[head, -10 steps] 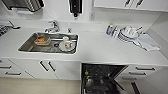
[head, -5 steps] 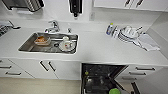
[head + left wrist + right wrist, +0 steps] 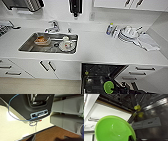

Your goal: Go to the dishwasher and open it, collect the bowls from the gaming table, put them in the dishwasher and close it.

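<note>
Below the white counter (image 3: 100,50) in the head view, the dishwasher (image 3: 100,77) stands open with a dark interior, and a light green bowl (image 3: 109,87) hangs over it. Up on the counter, the steel sink (image 3: 32,46) holds an orange container (image 3: 42,40) and white crockery (image 3: 67,45); plates (image 3: 128,33) are stacked to its right. From the left wrist, whether that gripper is wide or narrow cannot be told. From the right wrist, the right gripper (image 3: 130,138) pinches the bowl's (image 3: 114,129) rim above the open dishwasher door (image 3: 151,121).

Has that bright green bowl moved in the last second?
Yes. The green bowl has come up into view over the open dishwasher, nearer the counter edge than before.
</note>
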Robot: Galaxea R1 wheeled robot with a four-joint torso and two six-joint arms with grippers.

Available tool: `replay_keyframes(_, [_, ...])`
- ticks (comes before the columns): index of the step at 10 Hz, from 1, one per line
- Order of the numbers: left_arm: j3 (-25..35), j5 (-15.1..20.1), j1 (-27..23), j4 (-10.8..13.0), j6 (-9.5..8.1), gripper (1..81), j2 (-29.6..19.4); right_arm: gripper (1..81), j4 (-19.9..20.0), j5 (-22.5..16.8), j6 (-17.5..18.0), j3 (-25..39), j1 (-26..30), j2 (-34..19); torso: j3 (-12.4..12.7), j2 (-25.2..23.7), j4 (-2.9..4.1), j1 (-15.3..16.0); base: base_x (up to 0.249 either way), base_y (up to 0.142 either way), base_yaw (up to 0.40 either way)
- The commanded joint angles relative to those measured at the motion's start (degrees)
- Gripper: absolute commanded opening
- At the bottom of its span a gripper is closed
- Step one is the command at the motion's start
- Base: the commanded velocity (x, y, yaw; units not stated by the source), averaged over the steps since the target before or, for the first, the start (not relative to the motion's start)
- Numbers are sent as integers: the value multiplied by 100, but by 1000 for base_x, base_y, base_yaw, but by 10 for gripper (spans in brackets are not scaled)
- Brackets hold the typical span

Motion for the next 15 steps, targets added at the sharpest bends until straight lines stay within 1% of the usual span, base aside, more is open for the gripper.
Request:
replay_keyframes(1, [0,203,185,121,26,811,-42,811,293,-329,-29,-189,975,-113,0,0,0,0,0,0,0])
replay_keyframes(2, [0,212,185,121,26,811,-25,811,310,-364,-21,-189,1054,-130,0,0,0,0,0,0,0])
replay_keyframes(3, [0,212,185,121,26,811,-16,811,407,-504,-29,-163,1116,-217,0,0,0,0,0,0,0])
replay_keyframes(5, [0,221,176,113,26,811,10,811,460,-645,-29,145,1266,-693,0,0,0,2,0,0,0])
replay_keyframes(6, [-87,238,133,-17,9,811,63,811,451,-1010,-38,276,1222,-1024,0,0,0,2,0,0,0])
replay_keyframes(7, [-183,255,97,-210,-8,811,141,811,398,-1313,-56,330,1038,-1308,0,0,0,2,0,0,0])
replay_keyframes(8, [-315,273,71,-430,-9,811,229,811,390,-1375,-109,365,774,-1616,0,0,0,2,0,0,0])
replay_keyframes(10, [-519,282,1,-626,-35,811,318,811,363,-1516,-161,374,107,-2046,0,0,0,2,0,0,0])
replay_keyframes(11, [-536,300,-17,-731,-44,811,327,811,293,-1507,-267,347,-254,-2099,0,0,0,0,0,0,0])
replay_keyframes(12, [-536,300,-8,-854,-35,811,336,811,214,-1455,-302,261,-718,-2073,0,0,0,2,0,0,0])
replay_keyframes(14, [-536,300,-8,-863,-35,811,344,811,-23,-1332,-355,-99,-1677,-1776,0,0,0,0,0,0,0])
replay_keyframes(15, [-536,300,-9,-863,-35,811,344,811,-119,-1105,-355,-292,-2055,-1626,0,0,0,0,0,0,0])
